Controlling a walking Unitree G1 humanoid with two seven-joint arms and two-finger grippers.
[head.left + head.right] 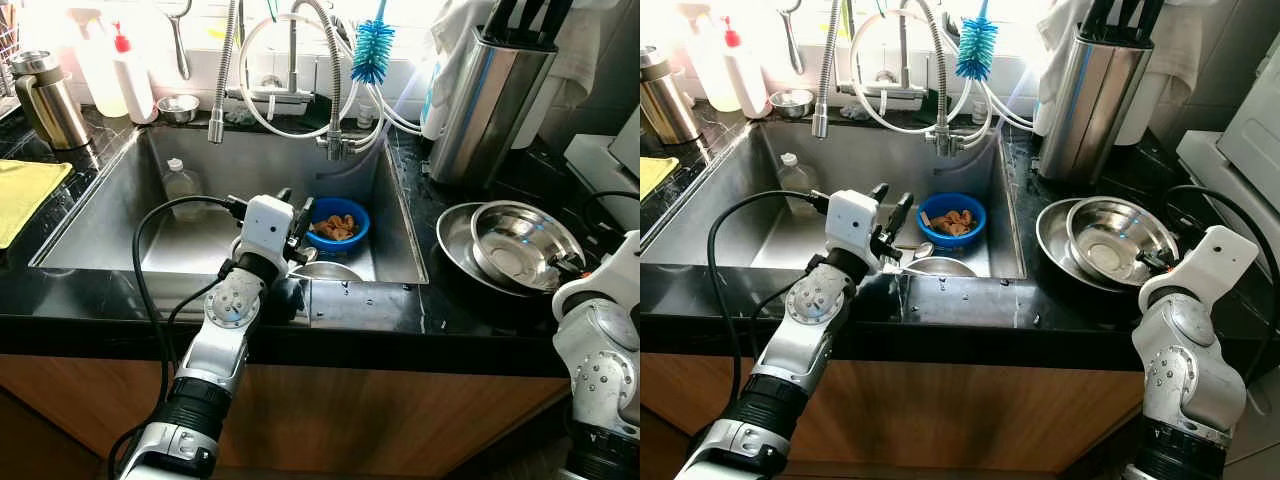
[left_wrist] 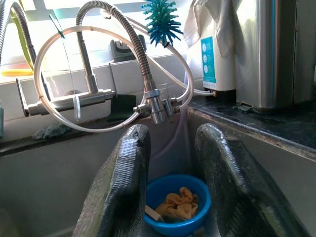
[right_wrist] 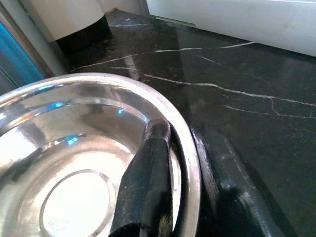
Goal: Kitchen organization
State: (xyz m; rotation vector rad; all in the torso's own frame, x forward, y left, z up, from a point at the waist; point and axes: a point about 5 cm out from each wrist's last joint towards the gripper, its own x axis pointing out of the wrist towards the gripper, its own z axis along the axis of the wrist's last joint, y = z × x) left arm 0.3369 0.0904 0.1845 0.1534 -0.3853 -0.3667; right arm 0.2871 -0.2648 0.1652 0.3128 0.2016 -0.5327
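Step in hand: apparently clearing dishes between sink (image 1: 400, 262) and bench (image 1: 470, 305).
Left pincer (image 2: 173, 163): fingers wide apart, empty, hanging over the sink's front edge, aimed at the blue bowl (image 1: 338, 224).
Blue bowl: in the sink, holding scraps, beside a steel bowl (image 1: 325, 270).
Right pincer (image 3: 185, 168): closed over the rim of the stacked bowls (image 1: 515, 242) on the bench.
Next move: likely lower the left pincer onto a sink bowl's rim; needs a steady approach.

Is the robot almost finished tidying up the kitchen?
Not nearly. Two steel bowls are stacked on the counter, and the right gripper is pinching the top one's rim. The left gripper hovers open over the sink, where the blue bowl of scraps and another steel bowl wait.
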